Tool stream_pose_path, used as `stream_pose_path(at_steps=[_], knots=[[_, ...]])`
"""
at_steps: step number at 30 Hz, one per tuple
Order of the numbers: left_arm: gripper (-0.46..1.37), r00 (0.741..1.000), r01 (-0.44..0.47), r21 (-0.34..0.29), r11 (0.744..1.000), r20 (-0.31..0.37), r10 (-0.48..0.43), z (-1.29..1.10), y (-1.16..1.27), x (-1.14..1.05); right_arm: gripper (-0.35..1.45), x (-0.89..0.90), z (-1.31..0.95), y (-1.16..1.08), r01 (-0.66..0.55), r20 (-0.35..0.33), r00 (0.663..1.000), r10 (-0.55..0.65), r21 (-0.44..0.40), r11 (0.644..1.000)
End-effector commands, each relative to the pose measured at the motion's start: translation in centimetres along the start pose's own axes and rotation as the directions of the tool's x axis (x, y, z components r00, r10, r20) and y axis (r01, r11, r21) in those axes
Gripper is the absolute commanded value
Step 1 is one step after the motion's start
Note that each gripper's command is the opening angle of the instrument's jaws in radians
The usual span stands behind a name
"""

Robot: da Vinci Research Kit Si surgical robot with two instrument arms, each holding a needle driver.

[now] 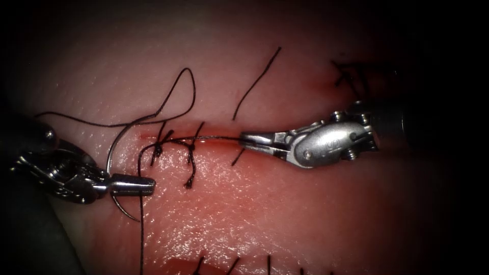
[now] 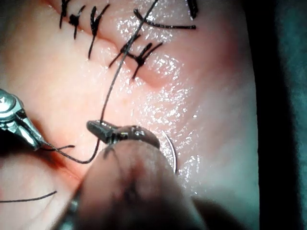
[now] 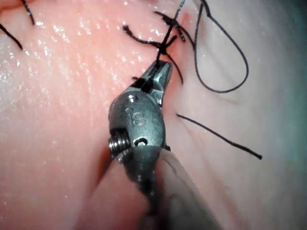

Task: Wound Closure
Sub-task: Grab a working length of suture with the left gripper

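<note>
With the needle (image 1: 113, 153) lying unclamped left of the cut (image 1: 214, 141) and thread (image 1: 214, 138) pinched by the right tool (image 1: 249, 138), overtension risks tearing tissue (image 1: 285, 203).

A loose cut piece of thread (image 1: 257, 84) lies slantwise on the tissue (image 1: 285, 214) at 12 o'clock, apart from the cut (image 1: 214, 144); the right wrist view shows it too (image 3: 218, 136). At 1 o'clock sits a dark cluster of older stitches (image 1: 351, 74). At 6 o'clock a row of stitch ends (image 1: 234, 265) pokes up, with a patch of red fluid (image 1: 178, 265) just beside it at its 9 o'clock.
</note>
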Motion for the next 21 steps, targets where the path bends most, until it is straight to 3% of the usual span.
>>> stream_pose_path(at_steps=[1, 13, 21], knots=[[-0.35, 1.000, 0.000, 0.001, 1.000, 0.005, 0.000, -0.01, -0.01, -0.01, -0.35, 0.01, 0.00, 0.00, 0.000, 0.000, 1.000, 0.000, 0.000, 1.000], [-0.35, 0.999, -0.009, 0.025, 1.000, 0.032, 0.008, -0.07, -0.07, -0.20, -0.35, 0.21, -0.01, -0.06, -0.072, -0.006, 0.997, 0.072, 0.006, 0.997], [-0.35, 0.999, -0.013, 0.028, 1.000, 0.041, 0.012, -0.11, -0.08, -0.24, -0.35, 0.34, -0.01, -0.05, -0.231, -0.008, 0.973, 0.231, 0.015, 0.973]])
